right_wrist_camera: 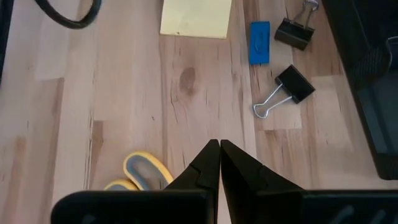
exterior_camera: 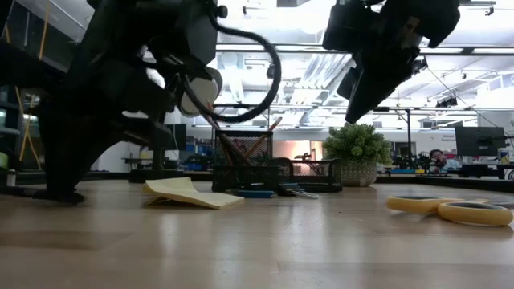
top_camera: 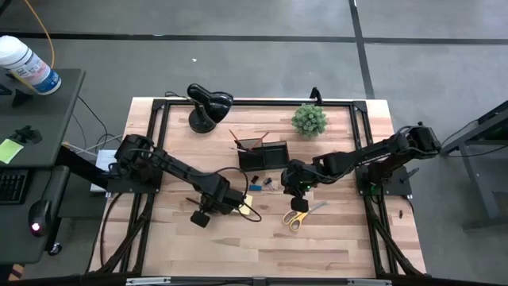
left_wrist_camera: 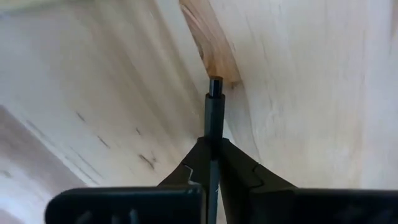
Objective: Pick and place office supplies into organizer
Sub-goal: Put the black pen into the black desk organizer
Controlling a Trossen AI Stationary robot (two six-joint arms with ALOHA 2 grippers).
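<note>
A few pens are already stood in the organizer point(top_camera: 263, 153). In front of it on the bench point(top_camera: 333, 238), the scissors point(top_camera: 300, 214), sticky-note pad point(right_wrist_camera: 196, 17), blue block point(right_wrist_camera: 259, 42) and two clips point(right_wrist_camera: 295, 84) are left. A dark pen point(left_wrist_camera: 214, 134) is pinched by the left end effector point(left_wrist_camera: 213, 158); the right end effector point(right_wrist_camera: 219, 163) is held pressed together, empty, above the scissors.

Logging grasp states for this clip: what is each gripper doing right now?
Left gripper: shut on a dark pen.
Right gripper: shut, empty, above the table near the scissors.
</note>
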